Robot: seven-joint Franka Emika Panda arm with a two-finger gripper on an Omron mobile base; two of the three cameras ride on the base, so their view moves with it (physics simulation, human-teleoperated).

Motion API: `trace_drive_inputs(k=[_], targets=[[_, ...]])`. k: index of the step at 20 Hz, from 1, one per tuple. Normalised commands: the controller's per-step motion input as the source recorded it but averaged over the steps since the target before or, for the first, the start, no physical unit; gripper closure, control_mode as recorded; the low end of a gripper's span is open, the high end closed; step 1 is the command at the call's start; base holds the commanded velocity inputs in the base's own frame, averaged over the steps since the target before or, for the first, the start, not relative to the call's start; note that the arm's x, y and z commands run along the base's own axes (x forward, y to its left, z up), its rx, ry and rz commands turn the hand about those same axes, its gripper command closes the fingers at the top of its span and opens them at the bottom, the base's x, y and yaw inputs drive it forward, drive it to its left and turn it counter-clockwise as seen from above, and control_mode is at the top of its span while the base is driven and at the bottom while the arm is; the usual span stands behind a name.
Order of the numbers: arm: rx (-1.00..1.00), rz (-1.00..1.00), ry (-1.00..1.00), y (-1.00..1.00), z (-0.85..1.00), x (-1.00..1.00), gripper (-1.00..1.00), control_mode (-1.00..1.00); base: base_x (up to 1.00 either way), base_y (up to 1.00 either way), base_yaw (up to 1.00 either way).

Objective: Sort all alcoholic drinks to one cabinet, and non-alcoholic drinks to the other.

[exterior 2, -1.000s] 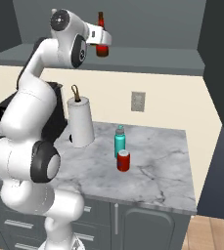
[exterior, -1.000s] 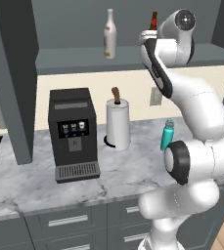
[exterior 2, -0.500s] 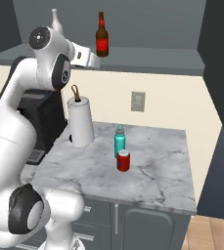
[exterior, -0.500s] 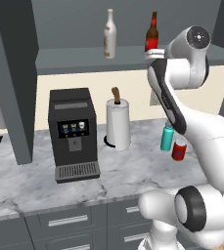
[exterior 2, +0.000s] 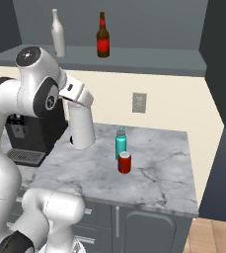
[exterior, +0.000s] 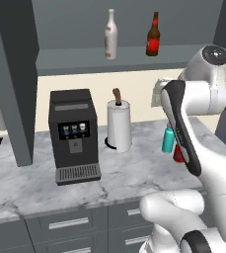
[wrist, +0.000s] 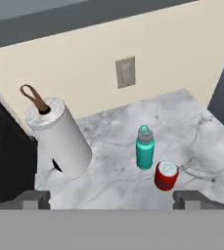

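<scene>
Up on the cabinet shelf (exterior: 134,55), both alcohol bottles stand; my hand is empty.
From the left base view, the cream bottle (exterior: 111,35) stands left of the brown bottle (exterior: 153,35). From the right, the teal bottle (exterior 2: 120,143) and red can (exterior 2: 125,162) sit close together on the counter (exterior 2: 159,173). Through my hand view, my gripper (wrist: 111,199) is spread wide above them, the paper-towel roll (wrist: 60,137) to their left.
</scene>
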Motion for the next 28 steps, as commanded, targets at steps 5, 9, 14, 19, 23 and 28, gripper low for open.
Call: trace_drive_inputs(k=[5,9,14,19,23,28], targets=[[0.07,-0.07,0.36,-0.21,-0.98,-0.87,-1.0,-1.0,0.0,0.0,0.0],[0.02,0.0,0.27,-0.47,-0.97,-0.43,-1.0,-1.0,0.0,0.0,0.0],[0.0,0.0,0.22,-0.64,-0.88,-0.12,-1.0,-1.0,0.0,0.0,0.0],[-0.01,0.05,0.09,-0.4,-0.54,0.17,-1.0,-1.0,0.0,0.0,0.0],[-0.08,0.08,0.0,-0.21,-0.11,0.38,-1.0,-1.0,0.0,0.0,0.0],[-0.08,0.11,-0.02,-0.14,-0.17,0.47,-1.0,-1.0,0.0,0.0,0.0]])
